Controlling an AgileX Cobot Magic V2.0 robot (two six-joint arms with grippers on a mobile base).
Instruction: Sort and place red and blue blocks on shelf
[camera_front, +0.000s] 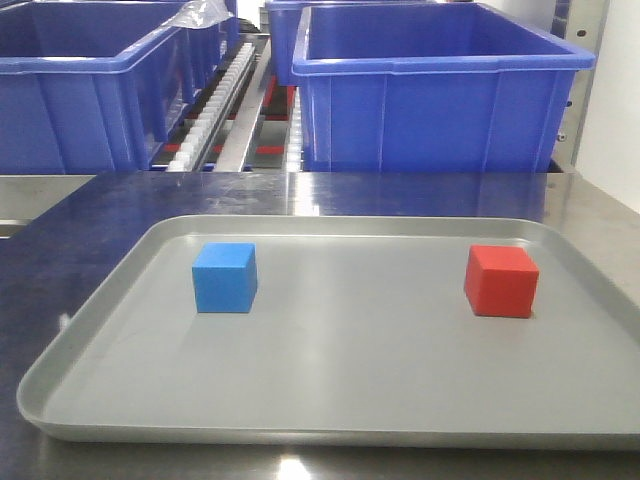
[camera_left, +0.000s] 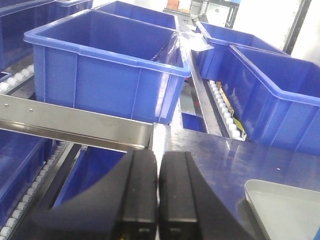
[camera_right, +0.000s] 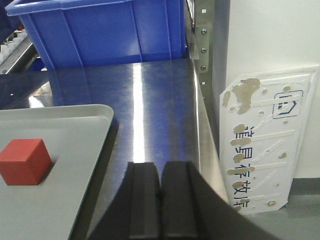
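One blue block (camera_front: 225, 277), centre left, and one red block (camera_front: 501, 281), centre right, sit well apart on a single grey tray (camera_front: 330, 400) on the counter (camera_front: 60, 210). Both the left tool (camera_left: 158, 161) and the right tool (camera_right: 160, 172) are closed and empty; descending unopened could send a cube skidding. Two blue bins (camera_front: 430, 110) crowd the shelf (camera_front: 240, 100) at the top of the frame.

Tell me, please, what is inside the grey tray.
A blue block at left and a red block at right, apart. The tray runs out of frame at right, so that edge is only partly seen.
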